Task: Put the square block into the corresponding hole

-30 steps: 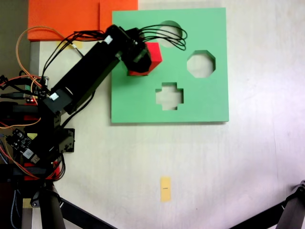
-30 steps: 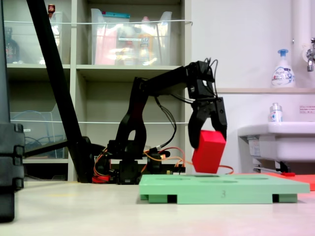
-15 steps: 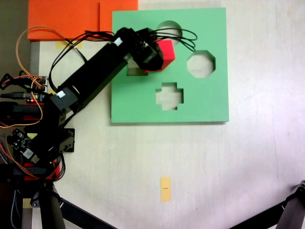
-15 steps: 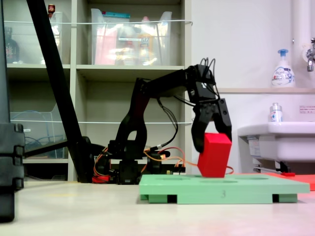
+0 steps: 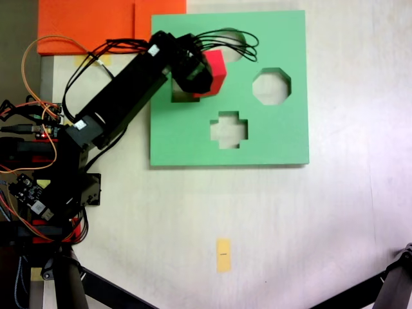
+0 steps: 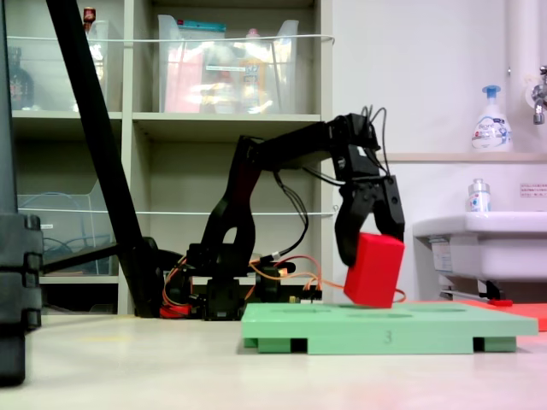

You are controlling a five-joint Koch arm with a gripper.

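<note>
**Red cube held tilted just above the green board, beside its square hole**

You had the black pincer clamped on the small red foam cube, one jaw down each side of its upper part, so the block hung below the fingers with its bottom free to enter a hole. In the side fixed view the cube was tipped, its lower corner just above or barely touching the flat green foam board; I could not tell which. That tilt matters: a square peg wants its faces level and parallel to the hole's sides.

From above, the cube sat near the board's far-left corner, and the small square cutout lay just to its left in that view, partly hidden under the arm. You held the block too low to slide it across without risk of snagging the board.

The octagonal cutout and cross-shaped cutout lay well apart toward the board's right and near edges. The flat orange foam slabs rested at the bench's far-left corner, out of the way.
</note>
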